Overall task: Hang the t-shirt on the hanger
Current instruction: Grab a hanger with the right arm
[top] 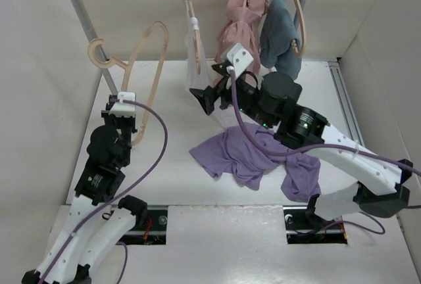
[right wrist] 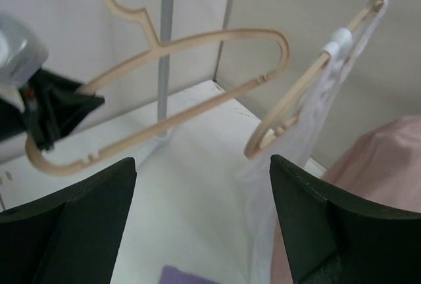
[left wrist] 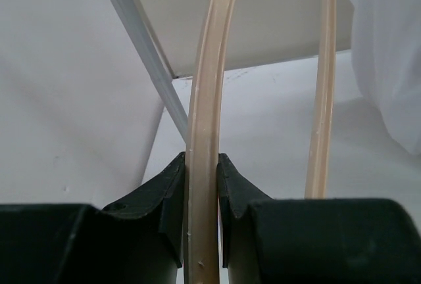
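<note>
The lavender t-shirt (top: 245,156) lies crumpled on the table under my right arm; a corner of it shows at the bottom of the right wrist view (right wrist: 187,275). The pale wooden hanger (top: 150,54) is held up above the table's left side, bare. My left gripper (top: 125,110) is shut on one of its arms; the left wrist view shows the arm (left wrist: 202,119) clamped between both pads. My right gripper (top: 202,100) is open and empty above the table, just in front of the hanging white garment. In the right wrist view (right wrist: 202,159) it faces the hanger (right wrist: 191,41).
A grey rack pole (top: 85,18) rises at the back left. On the rail hang a white garment (top: 197,50), a dusty pink one (top: 242,21) and a blue-grey one (top: 279,34), each on its own hanger. Walls enclose the table on both sides.
</note>
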Robot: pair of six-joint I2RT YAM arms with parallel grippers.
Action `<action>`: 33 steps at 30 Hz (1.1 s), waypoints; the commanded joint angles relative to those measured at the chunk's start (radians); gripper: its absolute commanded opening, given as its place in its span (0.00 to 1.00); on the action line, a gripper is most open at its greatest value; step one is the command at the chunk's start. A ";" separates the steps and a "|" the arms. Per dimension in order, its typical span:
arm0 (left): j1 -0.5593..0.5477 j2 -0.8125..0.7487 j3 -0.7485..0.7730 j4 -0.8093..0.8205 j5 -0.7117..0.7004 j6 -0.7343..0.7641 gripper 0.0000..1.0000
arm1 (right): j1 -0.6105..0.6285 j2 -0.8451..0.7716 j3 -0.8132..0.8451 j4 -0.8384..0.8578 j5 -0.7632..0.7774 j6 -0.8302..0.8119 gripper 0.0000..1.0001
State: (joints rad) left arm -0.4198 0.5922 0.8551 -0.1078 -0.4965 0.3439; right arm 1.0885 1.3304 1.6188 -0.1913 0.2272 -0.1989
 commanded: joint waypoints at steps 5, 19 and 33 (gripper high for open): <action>-0.069 -0.154 -0.042 -0.087 0.168 -0.066 0.00 | -0.001 0.208 0.211 0.118 -0.074 0.251 0.85; -0.079 -0.186 -0.051 -0.132 0.168 -0.066 0.00 | -0.001 0.495 0.398 0.170 -0.121 0.613 0.99; -0.079 -0.204 -0.080 -0.075 0.148 -0.023 0.00 | -0.001 0.578 0.416 0.170 -0.080 0.878 0.99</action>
State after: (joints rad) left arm -0.4938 0.4019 0.7784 -0.2726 -0.3443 0.3077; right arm 1.0870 1.8812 1.9827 -0.0864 0.1345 0.5991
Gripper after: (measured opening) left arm 0.166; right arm 0.990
